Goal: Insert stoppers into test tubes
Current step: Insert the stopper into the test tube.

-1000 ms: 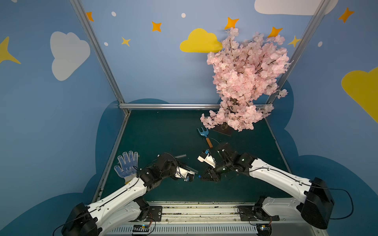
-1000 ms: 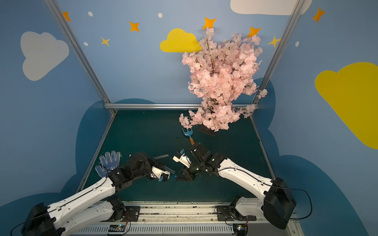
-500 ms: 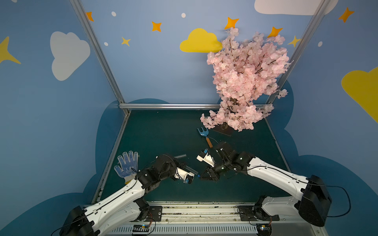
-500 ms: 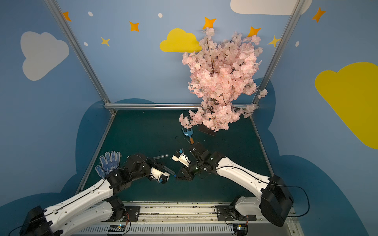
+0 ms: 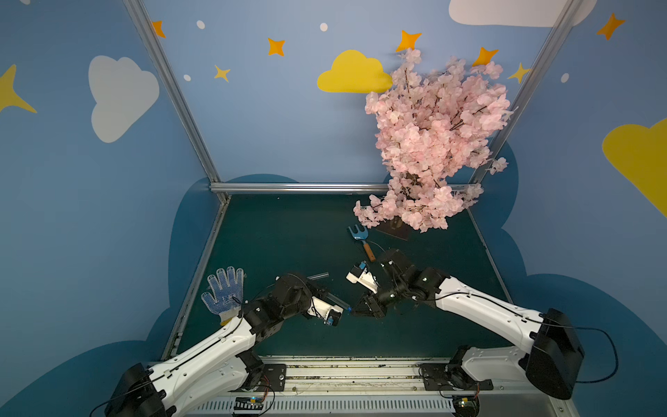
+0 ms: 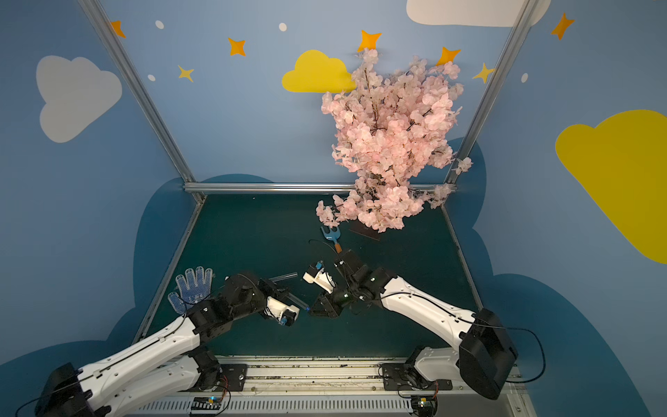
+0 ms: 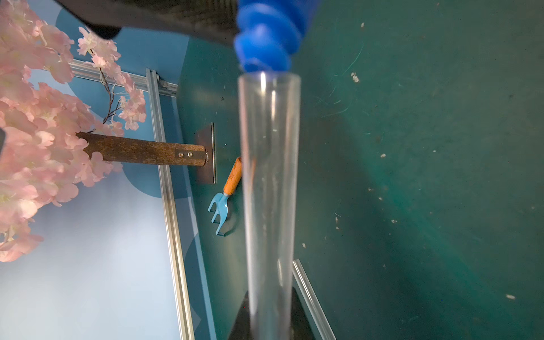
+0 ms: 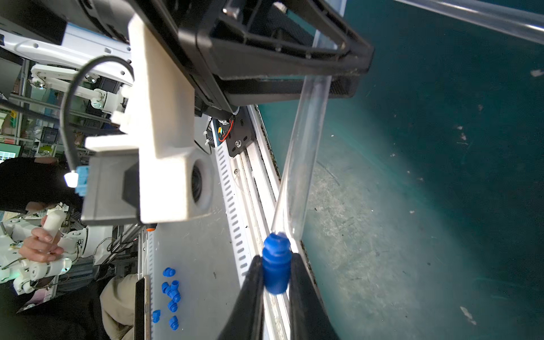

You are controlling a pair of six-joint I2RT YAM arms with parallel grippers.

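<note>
The left jaws pinch the clear test tube; the right jaws pinch a blue stopper, tip just ahead at the tube's mouth. Off-axis, it could snag the rim or shove the tube back.

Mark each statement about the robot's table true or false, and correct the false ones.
1. The right gripper is shut on a blue stopper. True.
2. The left gripper is open and holds nothing. False: it is shut on a clear test tube.
3. The stopper is pushed fully into the tube. False: only its tip is at the tube's mouth.
4. A second test tube lies on the green mat. True.
5. The garden fork lies on top of the glove. False: it lies on the mat near the blossom tree, far from the glove.
</note>
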